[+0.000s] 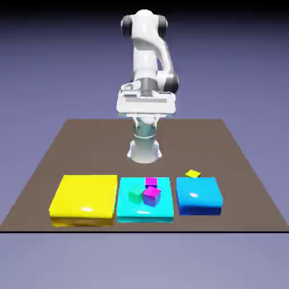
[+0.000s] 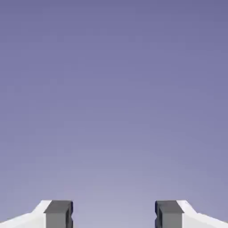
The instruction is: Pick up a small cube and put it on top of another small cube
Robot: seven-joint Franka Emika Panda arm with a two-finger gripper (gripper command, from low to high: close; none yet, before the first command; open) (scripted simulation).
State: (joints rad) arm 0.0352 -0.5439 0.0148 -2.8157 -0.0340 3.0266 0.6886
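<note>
The small cube, tiny and yellow, lies on the brown table just behind the blue slab. On the cyan slab sit a teal-green cube, a purple cube and a magenta cube behind them. My gripper hangs high above the table's far part, well away from all the cubes. The hand view holds only the blue-violet backdrop, and the gripper stands open there with nothing between its grey fingertips.
A big yellow flat slab lies at the exterior view's left, beside the cyan one. The three slabs form a row along the table's near edge. The robot's base stands behind them in the middle.
</note>
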